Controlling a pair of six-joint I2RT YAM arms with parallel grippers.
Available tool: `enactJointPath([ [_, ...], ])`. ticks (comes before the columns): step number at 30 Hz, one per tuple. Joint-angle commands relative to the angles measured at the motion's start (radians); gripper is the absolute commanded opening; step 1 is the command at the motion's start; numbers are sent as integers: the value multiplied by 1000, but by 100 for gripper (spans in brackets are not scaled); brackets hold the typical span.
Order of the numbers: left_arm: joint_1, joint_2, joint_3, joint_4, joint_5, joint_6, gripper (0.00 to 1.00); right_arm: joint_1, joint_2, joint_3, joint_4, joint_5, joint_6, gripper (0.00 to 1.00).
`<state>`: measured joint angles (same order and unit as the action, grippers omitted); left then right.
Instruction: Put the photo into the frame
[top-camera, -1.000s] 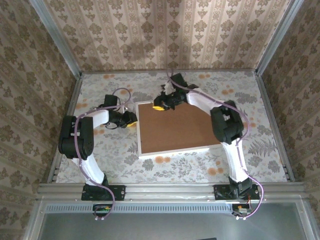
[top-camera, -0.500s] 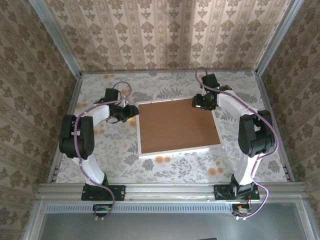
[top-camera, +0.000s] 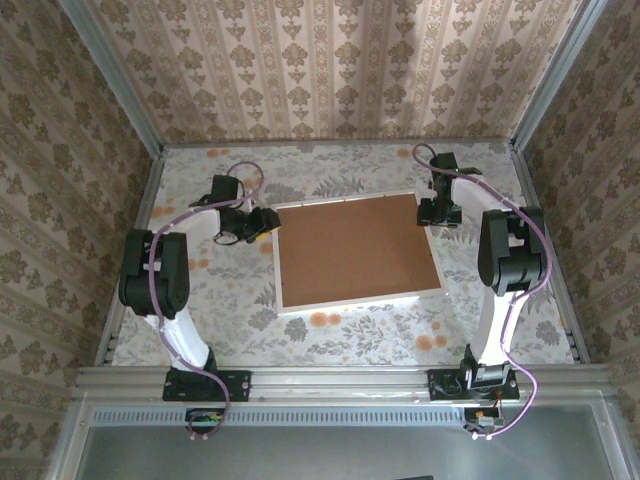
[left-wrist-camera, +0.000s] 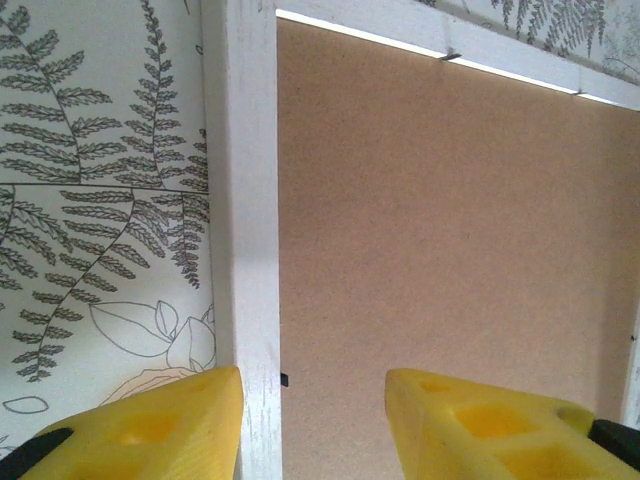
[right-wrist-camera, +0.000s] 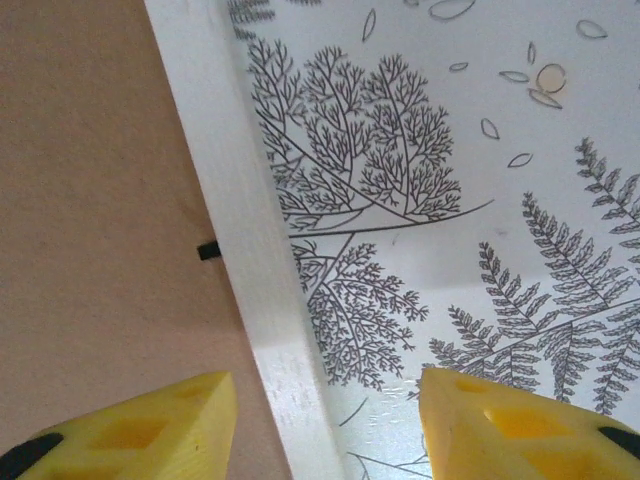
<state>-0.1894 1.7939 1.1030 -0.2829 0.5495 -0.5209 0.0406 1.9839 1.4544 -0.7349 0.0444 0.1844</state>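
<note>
Left hand (left-wrist-camera: 312, 385) and right hand (right-wrist-camera: 325, 385) gape empty, each straddling an edge of the frame (left-wrist-camera: 250, 200).

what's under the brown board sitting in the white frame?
The brown board fills the whole opening of the white frame, which lies flat on the patterned table. Anything beneath the board is covered, so its contents can't be told.

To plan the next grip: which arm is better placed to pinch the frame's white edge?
Probably the right. The right gripper is open, with the white edge of the frame lying between its fingers. The left gripper is open, but there the edge runs beside one finger, off-centre.
</note>
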Motion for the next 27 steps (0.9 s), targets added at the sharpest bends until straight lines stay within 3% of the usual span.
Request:
enactJointPath([
  [1, -3, -19, 13, 17, 31, -7, 51, -15, 38, 39, -64, -47, -64, 45],
  [11, -1, -33, -11, 30, 34, -8, 51, -21, 110, 96, -86, -119, -131, 33],
  [21, 1, -31, -11, 27, 36, -8, 51, -23, 123, 116, -128, -196, -200, 38],
  [27, 2, -28, -8, 23, 37, -4, 51, -25, 133, 129, -136, -182, -228, 34],
])
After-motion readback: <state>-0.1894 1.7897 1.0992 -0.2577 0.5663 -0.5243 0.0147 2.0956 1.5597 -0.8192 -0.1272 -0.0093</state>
